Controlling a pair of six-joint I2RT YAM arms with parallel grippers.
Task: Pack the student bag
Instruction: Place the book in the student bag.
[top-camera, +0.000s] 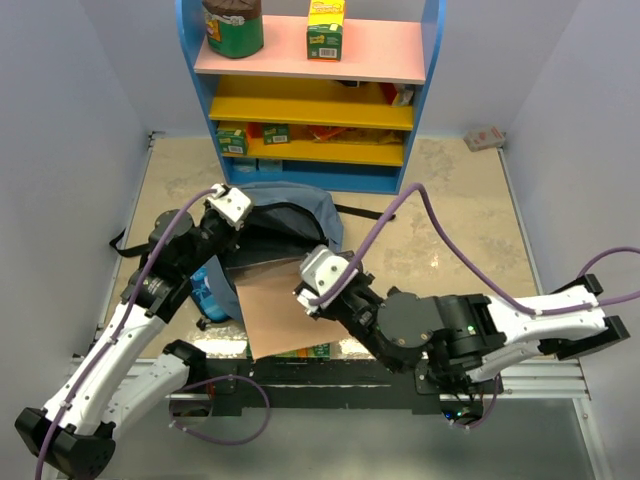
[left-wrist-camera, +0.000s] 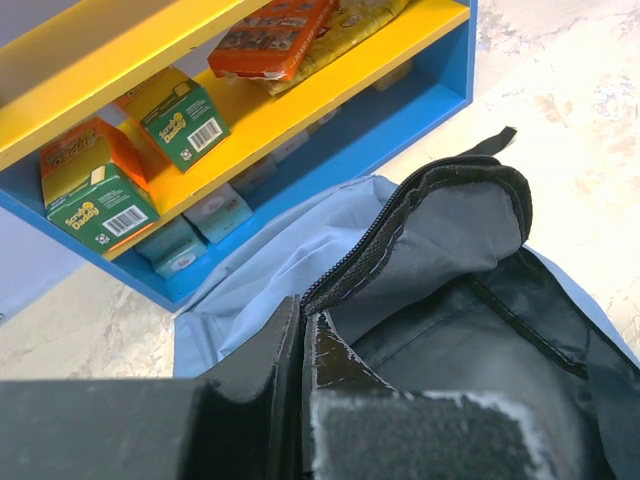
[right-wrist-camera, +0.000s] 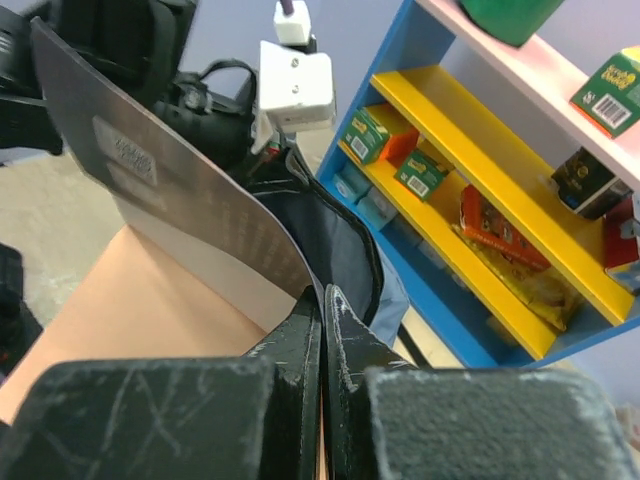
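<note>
Tan table (top-camera: 460, 230) holds the student bag (top-camera: 300, 205), and the left gripper (left-wrist-camera: 302, 330) pinches its rim tight. The right gripper (right-wrist-camera: 322, 305) squeezes the cover of a peach book (top-camera: 270, 315).

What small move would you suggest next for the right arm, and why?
Probably slide the peach book a little forward into the student bag: the right gripper pinches its edge, the left gripper holds the zipper rim open, and most of the book lies outside.

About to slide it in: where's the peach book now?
Top view, near centre: the peach book sits between the two arms, pinched by the right tool, its far edge at the open mouth of the student bag.
</note>
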